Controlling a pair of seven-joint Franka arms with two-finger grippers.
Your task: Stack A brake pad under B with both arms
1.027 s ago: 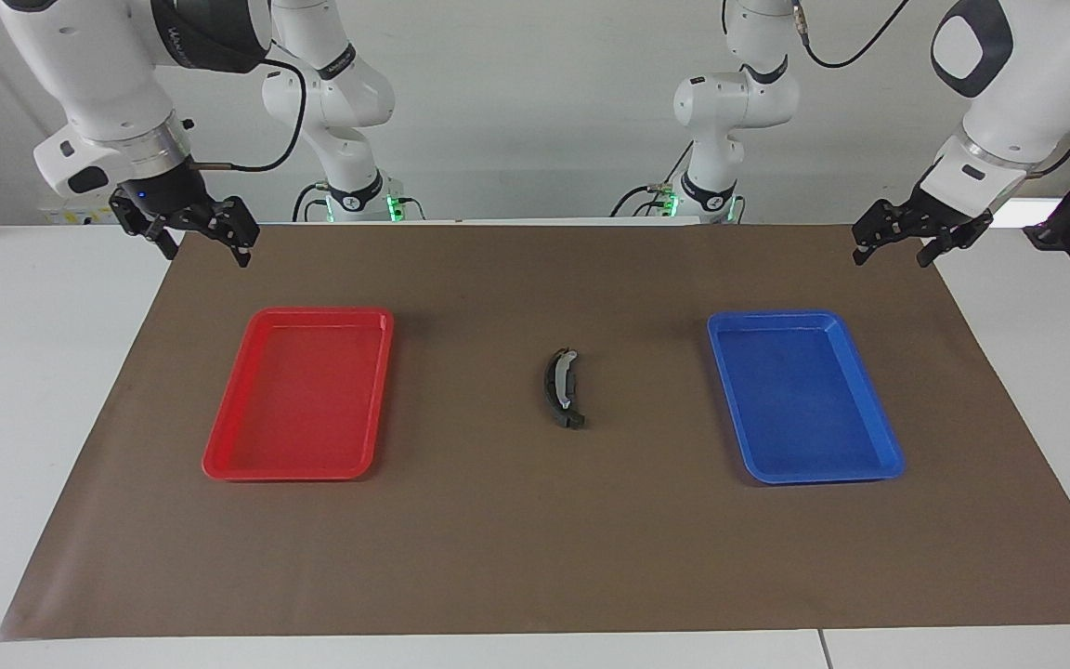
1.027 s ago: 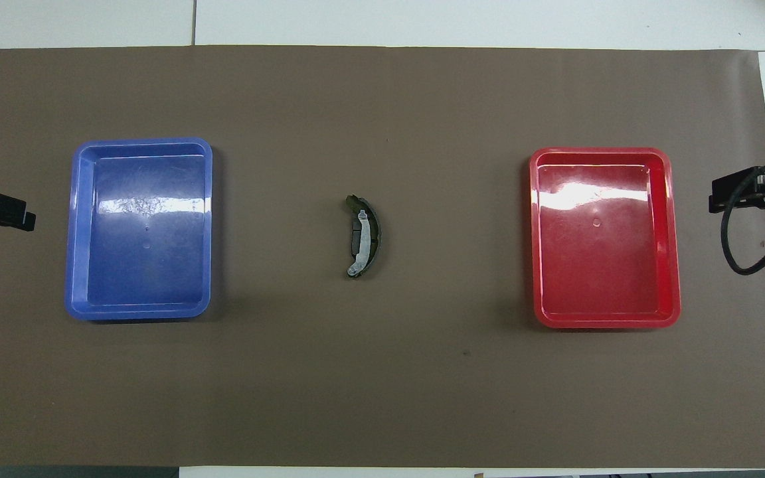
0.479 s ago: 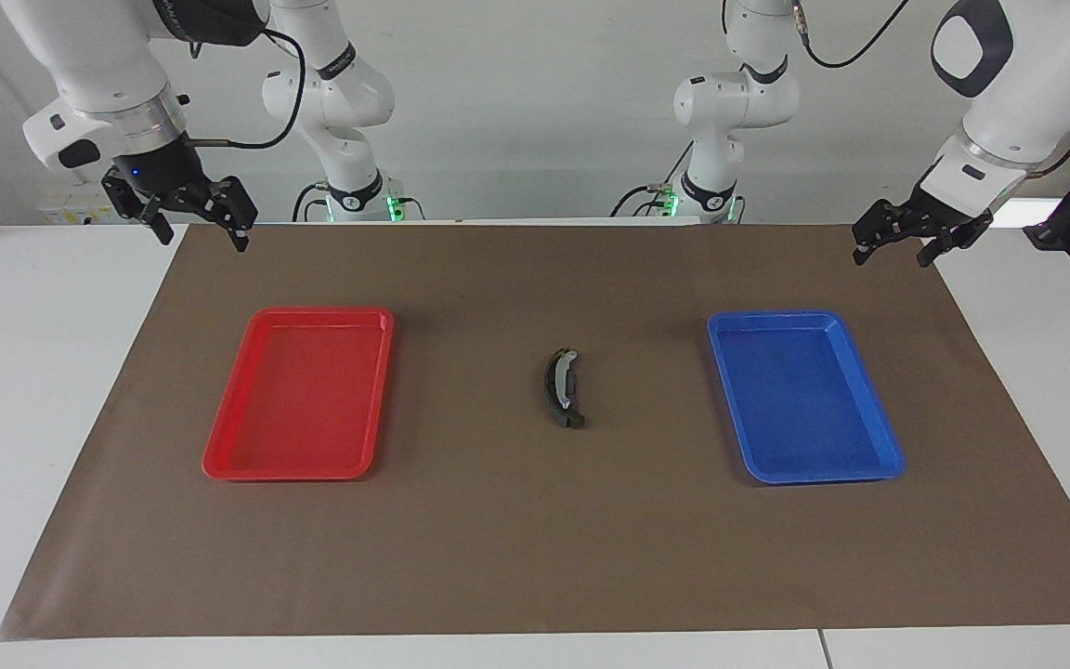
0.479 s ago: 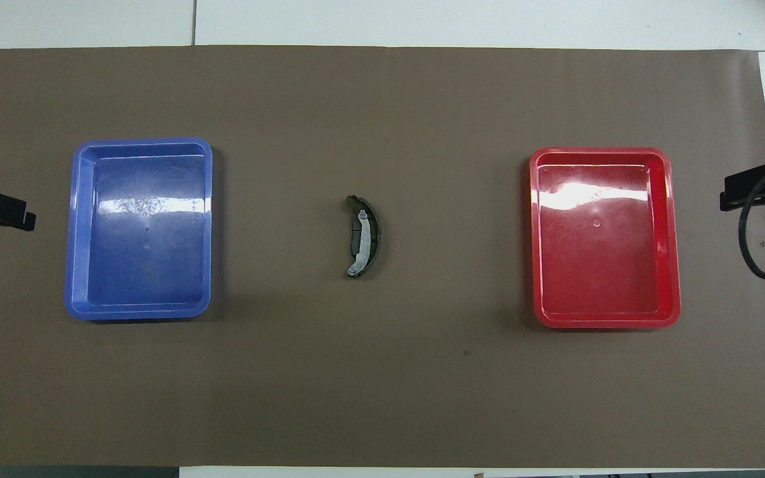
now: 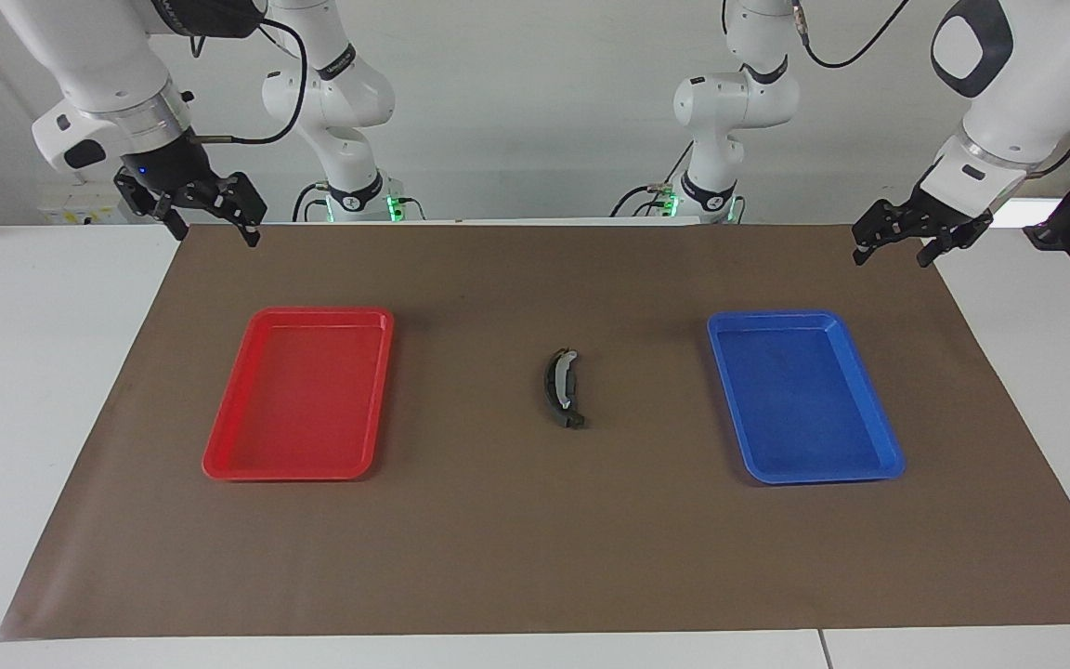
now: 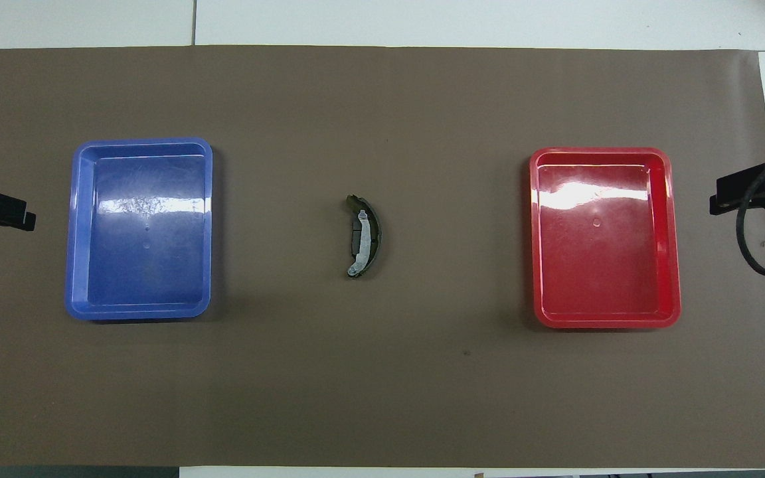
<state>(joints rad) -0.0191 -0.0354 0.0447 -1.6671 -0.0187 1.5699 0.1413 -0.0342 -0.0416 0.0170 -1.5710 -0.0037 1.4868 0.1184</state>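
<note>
B, the curved dark brake shoe with silver-white bits, lies on the brown mat midway between the two trays; it also shows in the overhead view. A short flat dark piece, the A brake pad, shows under its inner curve, mostly covered by it. My right gripper is open and empty, raised over the middle of the mat's edge at the right arm's end; it shows at the overhead view's edge. My left gripper is open and empty, raised over the middle of the mat's edge at the left arm's end.
A red tray lies toward the right arm's end and a blue tray toward the left arm's end, both with nothing in them. The brown mat covers most of the white table.
My right gripper has risen a little and shifted slightly toward the table's middle. The left gripper and the brake parts have not moved.
</note>
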